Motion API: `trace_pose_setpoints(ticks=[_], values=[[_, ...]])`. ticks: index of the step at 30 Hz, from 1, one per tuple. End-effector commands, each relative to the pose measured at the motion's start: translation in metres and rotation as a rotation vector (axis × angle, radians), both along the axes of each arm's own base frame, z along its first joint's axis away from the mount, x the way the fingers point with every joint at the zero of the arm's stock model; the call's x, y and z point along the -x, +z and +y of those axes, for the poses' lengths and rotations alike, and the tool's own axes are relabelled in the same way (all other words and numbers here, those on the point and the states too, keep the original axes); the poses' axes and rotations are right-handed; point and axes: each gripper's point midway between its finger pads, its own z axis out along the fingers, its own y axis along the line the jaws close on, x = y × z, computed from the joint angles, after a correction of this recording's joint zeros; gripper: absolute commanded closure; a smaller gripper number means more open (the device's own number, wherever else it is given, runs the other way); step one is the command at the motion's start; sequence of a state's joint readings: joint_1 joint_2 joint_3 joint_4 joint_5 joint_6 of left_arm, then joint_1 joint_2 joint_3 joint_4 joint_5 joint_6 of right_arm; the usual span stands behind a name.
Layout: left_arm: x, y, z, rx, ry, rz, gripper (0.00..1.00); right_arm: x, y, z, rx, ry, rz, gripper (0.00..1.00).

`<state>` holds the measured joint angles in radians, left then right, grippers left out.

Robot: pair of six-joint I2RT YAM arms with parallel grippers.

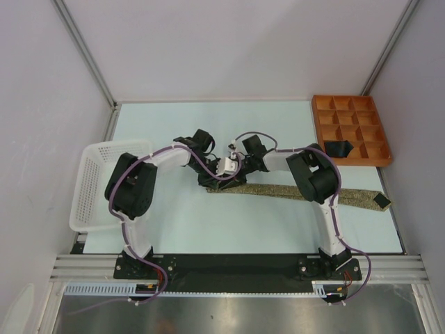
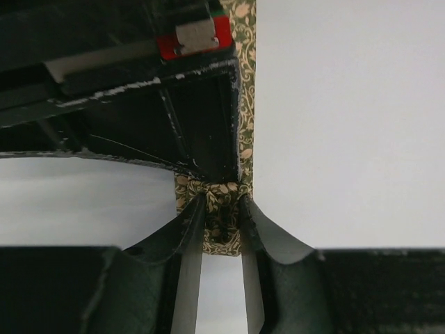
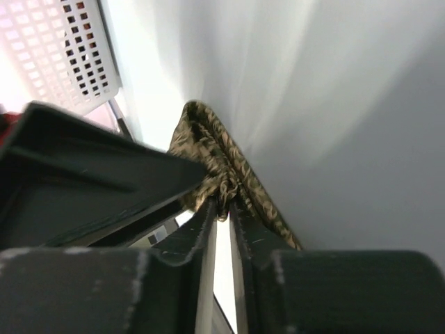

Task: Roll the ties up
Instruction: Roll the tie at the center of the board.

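Note:
The olive-tan patterned tie (image 1: pixel 278 190) lies across the table, its wide end with dark lining (image 1: pixel 379 201) at the right. Its narrow end is folded at mid-table, where both grippers meet. My left gripper (image 2: pixel 221 209) is shut on the folded narrow end (image 2: pixel 222 223); the strip runs away along the right gripper's body (image 2: pixel 245 83). My right gripper (image 3: pixel 224 205) is shut on the same bunched fold (image 3: pixel 208 149). In the top view the left gripper (image 1: pixel 211 175) and right gripper (image 1: pixel 233 167) are nearly touching. A black tie (image 1: pixel 339 148) sits in the orange tray.
The white mesh basket (image 1: pixel 94 182) stands at the left edge beside the left arm; it also shows in the right wrist view (image 3: pixel 76 49). The orange compartment tray (image 1: pixel 350 129) stands at the back right. Enclosure walls ring the table.

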<state>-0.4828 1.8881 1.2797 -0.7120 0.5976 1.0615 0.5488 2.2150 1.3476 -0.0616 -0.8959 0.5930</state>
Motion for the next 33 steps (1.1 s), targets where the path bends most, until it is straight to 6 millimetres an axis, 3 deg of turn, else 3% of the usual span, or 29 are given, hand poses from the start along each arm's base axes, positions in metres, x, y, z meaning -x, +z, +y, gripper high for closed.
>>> trace_pose_setpoints(ticks=[1,5,8,14,21,28,33], values=[[0.004,-0.007,-0.008,-0.009,0.003,0.013,0.70,-0.002,0.027,-0.006,-0.045,0.006,-0.047,0.79],[0.001,-0.010,-0.006,-0.027,0.017,0.011,0.70,0.000,0.036,-0.010,-0.057,0.014,-0.044,0.75],[0.000,-0.011,-0.004,-0.038,0.012,0.002,0.69,-0.001,0.039,-0.008,-0.068,0.005,-0.042,0.66],[0.001,-0.012,-0.004,-0.044,0.013,0.002,0.68,-0.004,0.032,0.005,-0.077,-0.019,-0.022,0.65],[0.003,-0.012,-0.006,-0.041,0.009,0.003,0.67,-0.005,0.014,0.013,-0.029,-0.032,-0.018,0.64],[0.006,-0.010,-0.009,-0.020,0.021,0.025,0.67,0.001,-0.013,0.006,0.117,-0.044,-0.015,0.66],[0.006,-0.002,-0.009,0.006,0.038,0.030,0.60,0.003,-0.034,-0.003,0.204,-0.039,-0.006,0.78]])
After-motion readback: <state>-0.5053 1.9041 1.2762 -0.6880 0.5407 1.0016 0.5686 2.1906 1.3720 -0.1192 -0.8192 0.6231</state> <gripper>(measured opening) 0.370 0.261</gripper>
